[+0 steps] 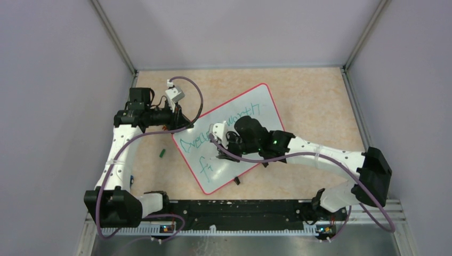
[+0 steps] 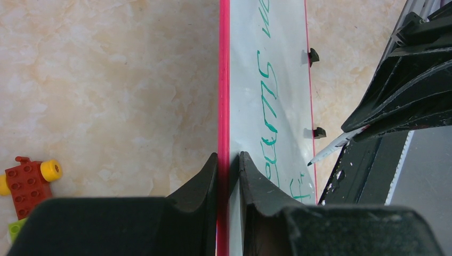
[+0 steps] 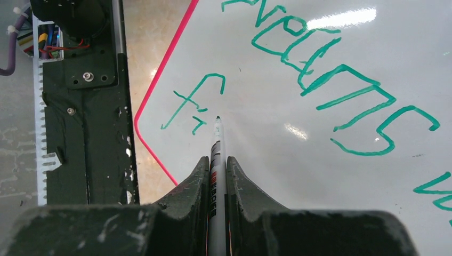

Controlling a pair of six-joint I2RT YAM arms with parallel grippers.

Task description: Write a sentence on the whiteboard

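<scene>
The whiteboard with a thin red rim is held up tilted above the table. It also shows in the left wrist view and in the right wrist view. The sentence is green lettering: a top line reading roughly "Dreams worth", and below it "fi". My left gripper is shut on the board's red edge at its left side. My right gripper is shut on a white marker, whose green tip is at the board beside the "fi".
A small green cap lies on the table left of the board. Red, yellow and green toy bricks lie near the left gripper. The black base rail runs along the near edge. Grey walls stand on three sides.
</scene>
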